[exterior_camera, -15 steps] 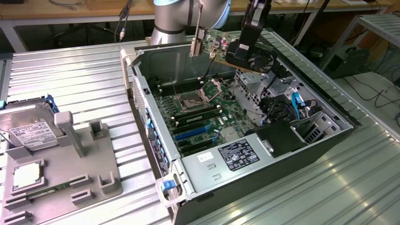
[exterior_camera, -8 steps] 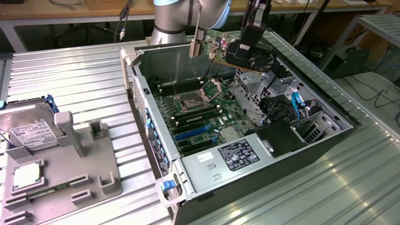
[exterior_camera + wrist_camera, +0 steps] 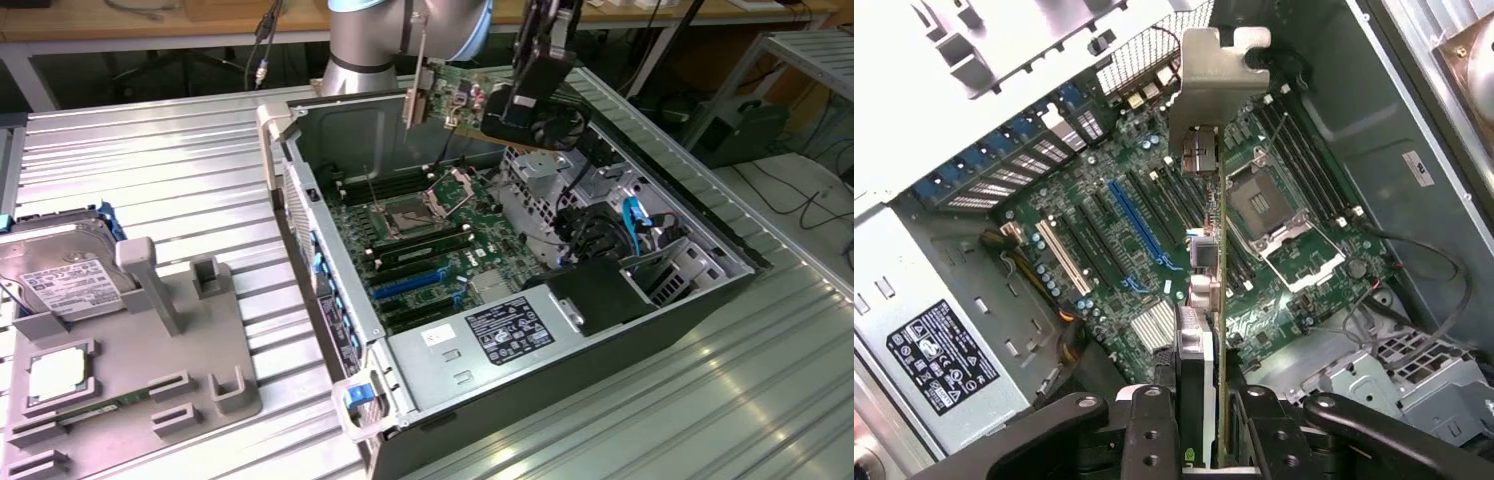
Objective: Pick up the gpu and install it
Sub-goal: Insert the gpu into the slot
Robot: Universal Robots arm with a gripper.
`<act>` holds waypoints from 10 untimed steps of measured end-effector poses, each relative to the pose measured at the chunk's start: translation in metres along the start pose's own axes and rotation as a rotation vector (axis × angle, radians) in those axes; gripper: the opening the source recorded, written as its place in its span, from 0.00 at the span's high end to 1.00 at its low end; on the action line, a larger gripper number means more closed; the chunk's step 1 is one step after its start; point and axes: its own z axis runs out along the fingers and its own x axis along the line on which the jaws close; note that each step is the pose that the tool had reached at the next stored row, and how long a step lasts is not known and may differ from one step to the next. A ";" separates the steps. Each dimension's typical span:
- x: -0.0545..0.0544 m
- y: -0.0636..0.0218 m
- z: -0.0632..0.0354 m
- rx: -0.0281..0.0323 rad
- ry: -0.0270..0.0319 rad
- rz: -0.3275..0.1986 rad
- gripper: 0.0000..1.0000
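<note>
The black jaws are clenching the gpu point(image 3: 462, 104) by one end and holding it in the air over the far part of the open computer case point(image 3: 697, 218). The card is not sitting in any slot. In the exterior view it is showing its component side with the black fan, and its thin silver bracket point(image 3: 416, 92) is hanging at the end toward the exterior view's left. The arm point(image 3: 363, 42), a smooth grey tube with a blue cap, is rising behind it.

In the wrist view the gpu point(image 3: 1219, 300) is appearing edge-on as a narrow strip running from the jaws out to the bracket point(image 3: 1210, 75), a flat stamped metal plate with a bent tab at its tip. Two dark, bolted links are closing on the card from either side.

Below it the green motherboard point(image 3: 1104, 250) is lying flat in the case, crowded with small parts. A long blue expansion slot point(image 3: 1139, 226) is sitting among black and white ones, and the square metal CPU socket point(image 3: 1268, 202) is lying just beside the card's line.

A grey power supply point(image 3: 505, 338) with a black label is filling the near corner of the case.

On the ribbed metal bench point(image 3: 147, 165), well apart from the case, a moulded grey holder point(image 3: 200, 352) is carrying a silver hard drive point(image 3: 60, 278) with a white label.
</note>
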 end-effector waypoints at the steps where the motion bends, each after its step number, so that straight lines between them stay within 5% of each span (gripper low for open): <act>1: 0.000 0.0000 0.0000 -0.0003 0.0001 -0.009 0.72; 10: 0.000 0.0000 0.0000 -0.0030 0.0010 -0.098 0.72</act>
